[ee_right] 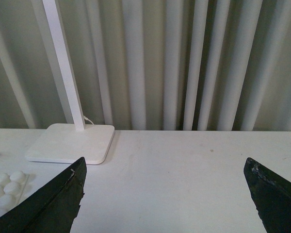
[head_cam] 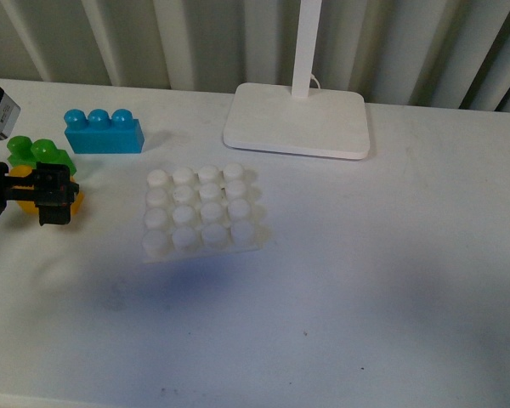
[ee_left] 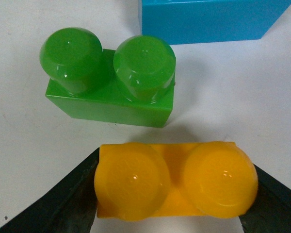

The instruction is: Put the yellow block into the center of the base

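My left gripper (head_cam: 55, 197) is at the table's left edge, shut on the yellow block (head_cam: 21, 189), which rests on or just above the table. In the left wrist view the yellow block (ee_left: 174, 182), two studs up, sits clamped between the dark fingers (ee_left: 68, 204). The green brick (ee_left: 111, 80) lies just beyond it, a small gap between them. The white studded base (head_cam: 201, 212) lies flat at the table's middle, to the right of the left gripper, with nothing on it. My right gripper (ee_right: 165, 194) is open and empty above bare table; a corner of the base (ee_right: 5, 189) shows there.
A blue three-stud brick (head_cam: 103, 132) lies behind the green brick (head_cam: 36, 153), and its side shows in the left wrist view (ee_left: 208, 19). The white lamp foot (head_cam: 299, 121) with its pole stands behind the base, also in the right wrist view (ee_right: 70, 143). A ribbed wall runs along the back.
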### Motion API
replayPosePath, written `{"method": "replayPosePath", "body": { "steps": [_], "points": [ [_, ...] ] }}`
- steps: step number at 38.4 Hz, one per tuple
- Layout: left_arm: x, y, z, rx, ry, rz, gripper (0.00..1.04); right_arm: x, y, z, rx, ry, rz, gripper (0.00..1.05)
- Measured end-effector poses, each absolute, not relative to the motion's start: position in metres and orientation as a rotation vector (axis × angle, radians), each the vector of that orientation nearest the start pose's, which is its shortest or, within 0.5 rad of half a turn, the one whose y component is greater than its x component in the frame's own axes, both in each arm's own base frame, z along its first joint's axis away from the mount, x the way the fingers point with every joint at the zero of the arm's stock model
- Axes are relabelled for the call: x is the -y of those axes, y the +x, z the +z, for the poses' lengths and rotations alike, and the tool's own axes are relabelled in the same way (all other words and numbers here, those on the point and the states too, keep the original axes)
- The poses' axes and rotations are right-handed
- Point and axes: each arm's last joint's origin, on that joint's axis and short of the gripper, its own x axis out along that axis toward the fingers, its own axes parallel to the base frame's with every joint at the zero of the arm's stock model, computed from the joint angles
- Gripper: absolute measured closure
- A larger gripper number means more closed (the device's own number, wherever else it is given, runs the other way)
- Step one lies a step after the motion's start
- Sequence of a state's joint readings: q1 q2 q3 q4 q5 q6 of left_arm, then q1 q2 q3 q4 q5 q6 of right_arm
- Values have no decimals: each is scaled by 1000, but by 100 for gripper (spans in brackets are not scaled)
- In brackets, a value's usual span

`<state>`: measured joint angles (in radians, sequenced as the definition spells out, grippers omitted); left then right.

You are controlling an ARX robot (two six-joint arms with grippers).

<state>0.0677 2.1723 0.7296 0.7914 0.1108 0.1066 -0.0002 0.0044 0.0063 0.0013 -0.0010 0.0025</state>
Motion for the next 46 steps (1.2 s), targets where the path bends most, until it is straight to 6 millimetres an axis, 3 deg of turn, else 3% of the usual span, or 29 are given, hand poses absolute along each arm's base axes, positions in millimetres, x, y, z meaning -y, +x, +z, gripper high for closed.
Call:
{"method": "replayPosePath", "body": {
  "steps": [3, 13, 17, 22, 30, 46],
  "points": [
    [-19, 335, 29, -645, 38, -74, 38, 0, 98, 165, 3, 3, 1, 9],
    [-12, 325, 42, -626, 15, -82, 39, 0, 98, 165, 4, 2, 1, 9],
    [-1, 313, 60, -595, 7, -50, 39, 0, 98, 165, 3, 2, 1, 9],
    [33, 296, 78, -572, -15, -56, 39, 0, 98, 165, 4, 2, 1, 9],
    [86, 293, 82, -593, -57, -72, 39, 0, 98, 165, 4, 3, 1, 9],
    [150, 295, 71, -614, -97, -55, 39, 0, 98, 165, 4, 3, 1, 9]
  ]
}}
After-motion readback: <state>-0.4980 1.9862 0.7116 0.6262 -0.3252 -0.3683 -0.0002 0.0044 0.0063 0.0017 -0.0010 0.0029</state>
